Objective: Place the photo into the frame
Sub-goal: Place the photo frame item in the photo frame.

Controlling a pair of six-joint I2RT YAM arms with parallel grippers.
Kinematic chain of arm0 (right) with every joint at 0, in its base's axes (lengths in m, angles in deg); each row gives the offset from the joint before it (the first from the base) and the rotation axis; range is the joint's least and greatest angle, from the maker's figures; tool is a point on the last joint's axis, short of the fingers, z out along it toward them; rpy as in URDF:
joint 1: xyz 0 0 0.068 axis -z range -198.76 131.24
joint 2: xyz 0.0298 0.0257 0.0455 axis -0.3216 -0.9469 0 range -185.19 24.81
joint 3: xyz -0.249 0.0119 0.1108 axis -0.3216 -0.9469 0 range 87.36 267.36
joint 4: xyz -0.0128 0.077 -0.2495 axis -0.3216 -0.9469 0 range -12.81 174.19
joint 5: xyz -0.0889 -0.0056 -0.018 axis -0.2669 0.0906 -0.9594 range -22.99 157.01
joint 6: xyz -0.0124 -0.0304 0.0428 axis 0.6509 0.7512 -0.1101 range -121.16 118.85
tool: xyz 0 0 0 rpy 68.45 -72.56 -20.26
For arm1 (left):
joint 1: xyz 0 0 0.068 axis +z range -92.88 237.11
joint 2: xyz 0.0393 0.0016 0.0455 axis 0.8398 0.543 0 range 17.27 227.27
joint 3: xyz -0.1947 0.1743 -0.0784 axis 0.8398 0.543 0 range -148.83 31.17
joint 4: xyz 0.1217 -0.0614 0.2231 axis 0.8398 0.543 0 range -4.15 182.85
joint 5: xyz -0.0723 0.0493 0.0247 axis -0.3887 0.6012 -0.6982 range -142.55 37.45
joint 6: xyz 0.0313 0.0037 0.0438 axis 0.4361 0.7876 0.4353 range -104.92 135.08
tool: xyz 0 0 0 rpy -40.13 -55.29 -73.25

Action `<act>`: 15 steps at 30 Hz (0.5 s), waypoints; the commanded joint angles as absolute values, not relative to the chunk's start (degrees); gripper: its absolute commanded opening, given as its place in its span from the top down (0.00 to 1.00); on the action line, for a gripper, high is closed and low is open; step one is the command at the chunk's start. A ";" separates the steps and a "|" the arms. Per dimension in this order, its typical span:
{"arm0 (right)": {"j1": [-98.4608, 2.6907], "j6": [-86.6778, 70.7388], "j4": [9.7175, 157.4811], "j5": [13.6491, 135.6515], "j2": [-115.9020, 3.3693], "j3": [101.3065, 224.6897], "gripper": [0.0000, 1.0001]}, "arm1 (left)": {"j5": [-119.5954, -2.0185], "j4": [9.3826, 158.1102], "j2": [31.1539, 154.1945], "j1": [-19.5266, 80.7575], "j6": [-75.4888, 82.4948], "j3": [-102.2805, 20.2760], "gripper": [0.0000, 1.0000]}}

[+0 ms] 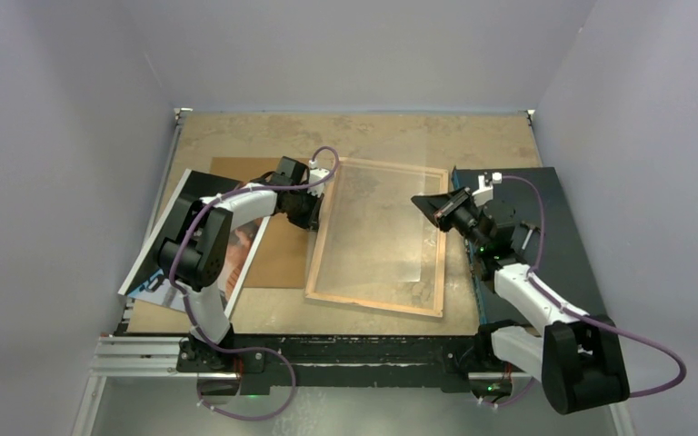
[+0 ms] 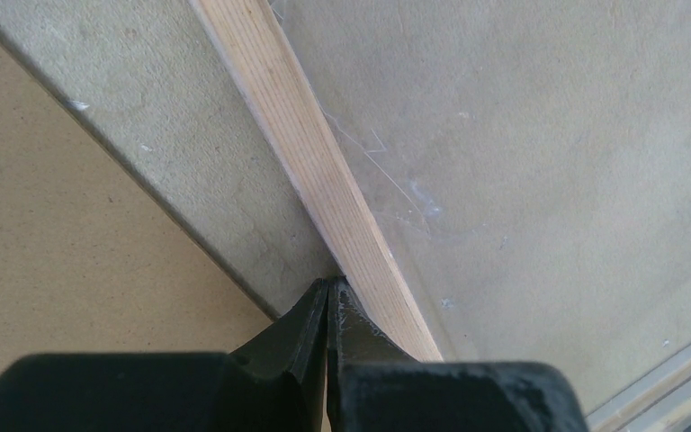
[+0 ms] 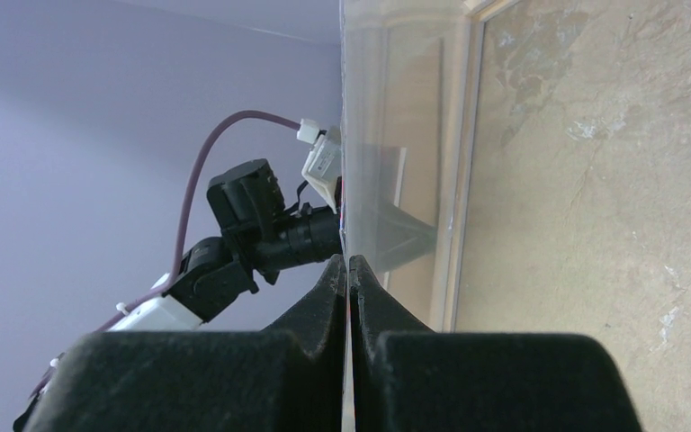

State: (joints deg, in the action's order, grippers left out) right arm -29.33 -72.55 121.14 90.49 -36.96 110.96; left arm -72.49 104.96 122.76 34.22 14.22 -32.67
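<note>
the photo (image 1: 152, 277) lies face up at the far left of the table (image 1: 373, 132), tilted, with the left arm's elbow over its middle. its right part rests on a brown board (image 1: 277, 254), which lies flat between the photo and the frame. the photo is well apart from the frame and not in it.

the left gripper (image 1: 309, 221) is down at the frame's left rail. in the left wrist view its fingers (image 2: 310, 315) are pressed together, tips right against the outer side of the wooden rail (image 2: 324, 171); nothing shows between them.

the frame (image 1: 377, 302) lies flat in the middle of the table, wood side up. a clear sheet (image 1: 386, 227) slants up over its opening, and the tabletop shows through it.

the right gripper (image 1: 436, 211) is high above the frame, a little in from its right rail. in the right wrist view (image 3: 348, 270) its fingers are clamped on the thin edge of the clear sheet (image 3: 396, 135), which runs straight out from between the tips. that edge is lifted off the rail.

a black mat (image 1: 554, 209) lies under the right arm, just right of the frame.
</note>
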 commanded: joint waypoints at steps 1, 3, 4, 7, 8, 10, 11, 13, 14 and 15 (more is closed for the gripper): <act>-31.39 -72.83 122.37 93.02 -38.47 110.62 1.00 | -76.52 103.89 122.31 33.73 13.11 -33.54 1.00; -31.79 -72.69 122.48 92.76 -38.99 110.81 1.00 | -76.55 103.82 122.39 33.74 13.04 -33.55 1.00; -32.08 -72.62 122.44 92.50 -39.38 110.83 1.00 | -76.60 103.81 122.44 33.74 13.03 -33.52 1.00; -32.99 -72.61 122.60 91.79 -40.59 110.53 1.00 | -76.71 103.76 122.60 33.82 12.98 -33.58 1.00; -33.27 -72.65 122.57 91.51 -40.98 110.42 1.00 | -76.72 103.77 122.61 33.80 13.04 -33.54 1.00; -33.67 -73.08 122.96 91.14 -41.71 110.16 1.00 | -76.87 103.67 122.64 33.78 13.03 -33.56 1.00; -33.82 -73.15 123.10 91.10 -41.99 110.13 1.00 | -76.89 103.65 122.73 33.82 13.02 -33.55 1.00; -34.03 -73.09 123.14 90.93 -42.35 110.13 1.00 | -76.89 103.66 122.80 33.82 13.06 -33.46 1.00; -34.05 -73.05 123.21 90.80 -42.40 110.08 1.00 | -76.89 103.63 122.81 33.82 13.06 -33.44 1.00; -34.13 -73.01 123.17 90.70 -42.42 110.06 1.00 | -76.89 103.61 122.75 33.78 13.13 -33.43 1.00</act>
